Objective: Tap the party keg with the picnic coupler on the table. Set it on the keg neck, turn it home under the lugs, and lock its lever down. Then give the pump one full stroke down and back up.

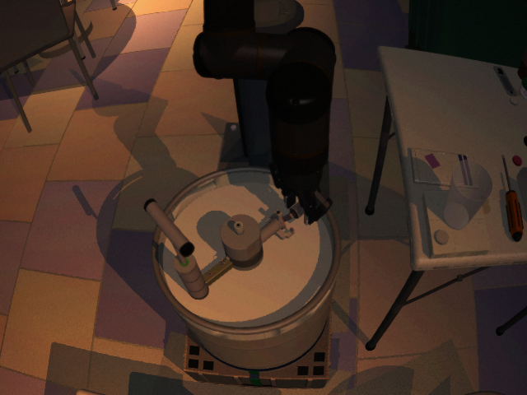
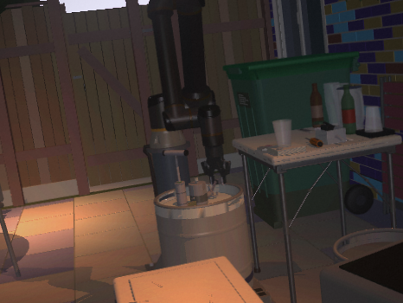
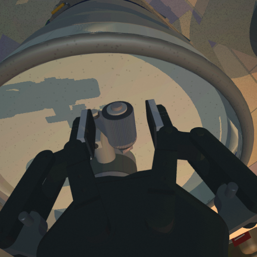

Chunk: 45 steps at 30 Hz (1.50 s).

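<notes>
The picnic coupler (image 1: 241, 240) (image 2: 198, 191) sits on the neck at the centre of the keg (image 1: 244, 272) (image 2: 201, 223). Its lever (image 1: 279, 223) points toward the far right rim and ends in a knurled knob (image 3: 119, 124). The pump cylinder (image 1: 191, 276) stands on a brass arm at the left, with its T-handle (image 1: 168, 226) (image 2: 175, 153) raised. My gripper (image 1: 303, 212) (image 2: 216, 176) (image 3: 119, 127) hangs open around the lever's knob, holding nothing.
A folding table (image 1: 459, 161) (image 2: 318, 145) stands right of the keg, with a clear cup (image 1: 466, 195), a screwdriver (image 1: 512, 204) and bottles on it. A green bin (image 2: 294, 104) is behind the table. The keg rests on a crate (image 1: 255, 368).
</notes>
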Each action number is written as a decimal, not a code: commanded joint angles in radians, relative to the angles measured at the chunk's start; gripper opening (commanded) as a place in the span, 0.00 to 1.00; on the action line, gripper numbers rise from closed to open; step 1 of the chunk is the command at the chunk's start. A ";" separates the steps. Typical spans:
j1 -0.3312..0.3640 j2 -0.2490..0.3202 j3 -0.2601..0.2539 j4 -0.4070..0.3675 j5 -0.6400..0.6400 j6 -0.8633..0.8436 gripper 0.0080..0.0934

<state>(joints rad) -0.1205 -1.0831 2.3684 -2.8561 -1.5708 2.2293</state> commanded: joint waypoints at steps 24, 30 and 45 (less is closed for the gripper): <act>0.000 0.000 0.000 0.000 0.000 0.000 0.14; 0.000 0.000 0.000 0.000 0.000 0.000 0.00; 0.000 -0.001 0.000 0.000 0.000 0.000 0.00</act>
<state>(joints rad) -0.1205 -1.0834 2.3685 -2.8560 -1.5709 2.2294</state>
